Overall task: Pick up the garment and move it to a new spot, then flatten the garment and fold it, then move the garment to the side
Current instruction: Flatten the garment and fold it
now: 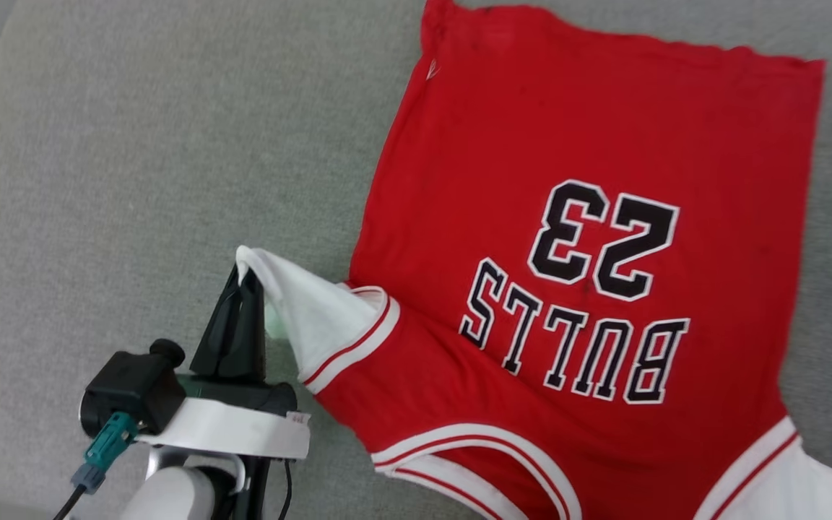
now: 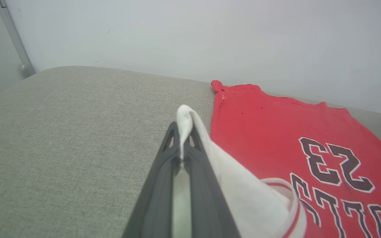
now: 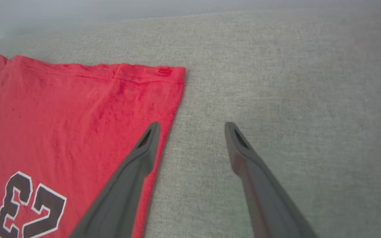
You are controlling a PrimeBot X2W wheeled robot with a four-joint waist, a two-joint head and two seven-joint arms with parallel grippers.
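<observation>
Garment: a red basketball T-shirt lies spread out, print side up, reaching from the centre of the head view out to 3 o'clock.
Orientation: the hem is at 12 o'clock and the striped neckline at 6 o'clock, so the lettering reads upside down.
Print: black, white-edged "BULLS 23" sits in the middle of the shirt.
Raised sleeve: the white sleeve on the shirt's 9 o'clock side, edged with red-and-white trim, is lifted off the fabric below and drawn into a peak toward 10 o'clock.
Other sleeve: a second white sleeve lies at 5 o'clock, cut off by the frame edge.
Left gripper: the left gripper is at 8 o'clock in the head view, with its two dark fingers pressed together on the tip of the raised sleeve. The left wrist view shows white cloth pinched between them and poking out past the tips.
Right gripper: the right gripper has its fingers spread wide with nothing between them. One finger is over the shirt's side edge near the hem corner, the other over bare grey fabric.
Surface: a grey woven fabric surface lies under the shirt.
Wall: a pale wall stands at 12 o'clock in the left wrist view.
</observation>
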